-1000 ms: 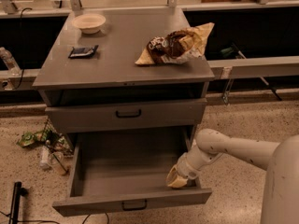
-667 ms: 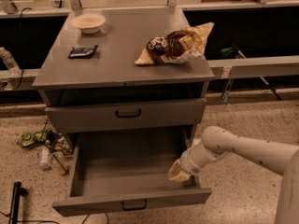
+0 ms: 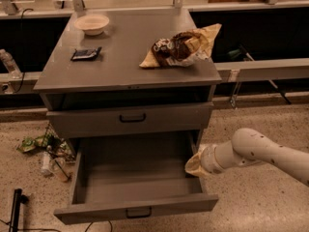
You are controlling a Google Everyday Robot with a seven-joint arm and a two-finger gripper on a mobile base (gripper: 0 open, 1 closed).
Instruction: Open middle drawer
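The middle drawer point(image 3: 140, 175) is pulled far out of the grey cabinet. It is a wide plain grey tray with nothing in it, a low front panel and a small black loop handle point(image 3: 138, 211). My gripper point(image 3: 195, 166) is at the drawer's right side wall, about halfway along it, at rim height. My white arm point(image 3: 260, 151) reaches in from the right. Above the open drawer, the taller-fronted grey drawer point(image 3: 87, 123) with a like handle point(image 3: 133, 117) is shut.
On the cabinet top point(image 3: 120, 66) lie a crumpled snack bag point(image 3: 181, 46), a white bowl point(image 3: 91, 23) and a small black packet point(image 3: 86, 54). Litter and bottles point(image 3: 46, 151) lie on the floor left of the cabinet. A black pole point(image 3: 14, 209) stands at bottom left.
My gripper has moved up and to the right, from just inside the drawer's right front corner to its right wall. The drawer stays pulled out.
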